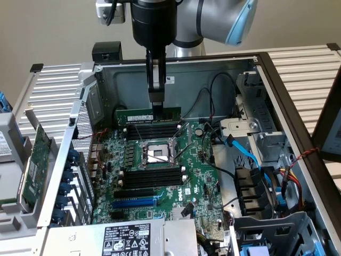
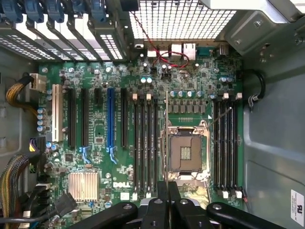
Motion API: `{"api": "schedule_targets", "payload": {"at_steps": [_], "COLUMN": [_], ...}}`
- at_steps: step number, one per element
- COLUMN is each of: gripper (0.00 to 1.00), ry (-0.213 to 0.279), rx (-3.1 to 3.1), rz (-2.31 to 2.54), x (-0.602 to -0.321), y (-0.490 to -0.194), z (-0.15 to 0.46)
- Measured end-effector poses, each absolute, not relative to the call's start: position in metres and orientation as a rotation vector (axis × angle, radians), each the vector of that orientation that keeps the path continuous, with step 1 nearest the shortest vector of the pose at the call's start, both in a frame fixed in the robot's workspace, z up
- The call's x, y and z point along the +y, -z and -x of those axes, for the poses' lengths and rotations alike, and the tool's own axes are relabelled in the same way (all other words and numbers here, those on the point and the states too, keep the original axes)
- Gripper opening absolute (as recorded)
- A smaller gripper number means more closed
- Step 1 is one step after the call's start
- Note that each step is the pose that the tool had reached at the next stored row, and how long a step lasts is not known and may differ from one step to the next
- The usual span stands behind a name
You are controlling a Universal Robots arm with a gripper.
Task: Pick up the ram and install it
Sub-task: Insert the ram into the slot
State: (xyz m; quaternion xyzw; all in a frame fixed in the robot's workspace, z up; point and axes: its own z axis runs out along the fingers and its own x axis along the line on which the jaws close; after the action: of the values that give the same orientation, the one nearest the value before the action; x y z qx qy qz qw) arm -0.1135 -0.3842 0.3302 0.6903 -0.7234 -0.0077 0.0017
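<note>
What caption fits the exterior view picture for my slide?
Robot gripper holds the ram over the motherboard memory slots inside an open computer case.

Open computer case (image 1: 213, 69) lying flat on a slatted table (image 1: 303, 69). Inside, green motherboard (image 1: 200, 176) with bare CPU socket (image 1: 158, 154) at the middle, black memory slots (image 1: 152, 178) flanking it on both sides. Blue cable (image 1: 242, 149) curving just off the motherboard's edge, toward the exterior view's right. Green expansion card (image 1: 33, 165) propped on edge outside the case, at the exterior view's left. Finned silver heatsink (image 2: 83, 186) near a blue slot (image 2: 110, 124).
</note>
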Motion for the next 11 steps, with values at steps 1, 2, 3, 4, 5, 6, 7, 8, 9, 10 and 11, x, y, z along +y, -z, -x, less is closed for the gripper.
{"api": "schedule_targets", "payload": {"at_steps": [1, 2, 3, 4, 5, 6, 7, 8, 9, 10, 11], "gripper": [0.12, 0.12, 0.12, 0.12, 0.12, 0.12, 0.12, 0.12, 0.12, 0.12, 0.12], "ry": [0.024, 0.024, 0.024, 0.024, 0.024, 0.024, 0.024, 0.024, 0.024, 0.024, 0.024], "rx": [-2.27, -2.27, -2.271, -2.271, -2.271, -2.271, -2.271, -2.272, -2.272, -2.272, -2.272], "rz": [-2.166, -2.166, -2.166, -2.166, -2.166, -2.166, -2.165, -2.165, -2.165, -2.165, -2.165], "x": [-0.3851, -0.3861, -0.3869, -0.3878, -0.3888, -0.3895, -0.3902, -0.3906, -0.3909, -0.3912, -0.3914], "y": [-0.3301, -0.33, -0.3298, -0.3296, -0.3294, -0.3292, -0.3289, -0.3284, -0.328, -0.3278, -0.3275], "z": [0.1134, 0.1134, 0.1135, 0.1134, 0.1134, 0.1134, 0.1134, 0.1134, 0.1135, 0.1135, 0.1135]}}
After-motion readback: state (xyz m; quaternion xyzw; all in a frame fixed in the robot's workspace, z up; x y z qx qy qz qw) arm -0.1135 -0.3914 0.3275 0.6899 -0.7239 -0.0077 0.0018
